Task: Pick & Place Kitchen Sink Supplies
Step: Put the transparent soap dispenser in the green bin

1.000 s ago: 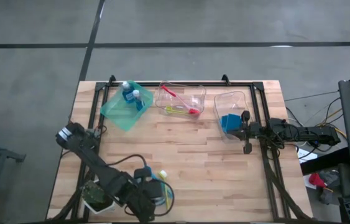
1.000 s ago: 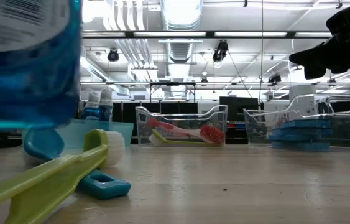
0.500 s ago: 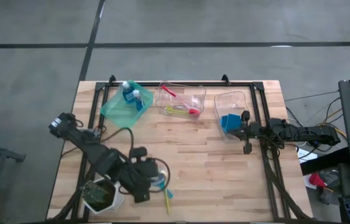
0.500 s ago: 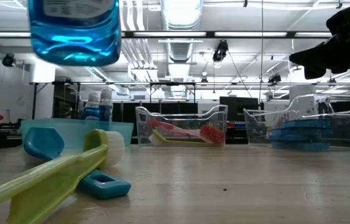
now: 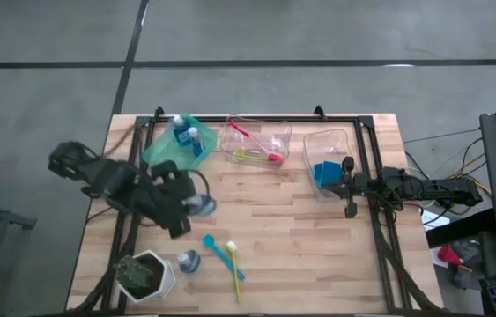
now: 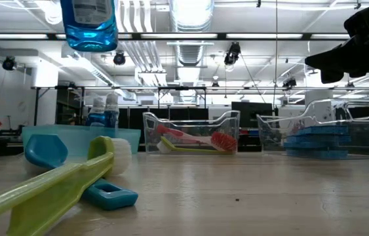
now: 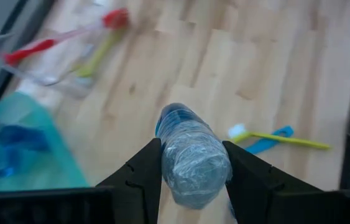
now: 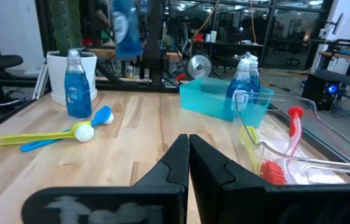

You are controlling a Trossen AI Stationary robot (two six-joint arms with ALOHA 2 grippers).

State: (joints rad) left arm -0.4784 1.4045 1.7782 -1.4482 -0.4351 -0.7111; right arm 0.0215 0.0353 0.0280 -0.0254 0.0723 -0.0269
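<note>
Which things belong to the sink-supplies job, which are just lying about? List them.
Job: bottle held by left pincer above table; standing bottle; teal brush; yellow-green brush; binned bottles; binned brushes; blue sponges.
Lying about: plant pot; teal bin; clear bins; right pincer, parked.

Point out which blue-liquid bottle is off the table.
The bottle clamped in the left gripper, carried in the air; another bottle stands beside the plant pot, two in the teal bin.

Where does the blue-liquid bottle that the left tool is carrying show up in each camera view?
High view: bottle left of centre, in the left tool.
Low view: top left, hanging in the air.
Left wrist view: centre, between the fingers.
Right wrist view: blurred, near the top.
Shared landmark: teal bin.
</note>
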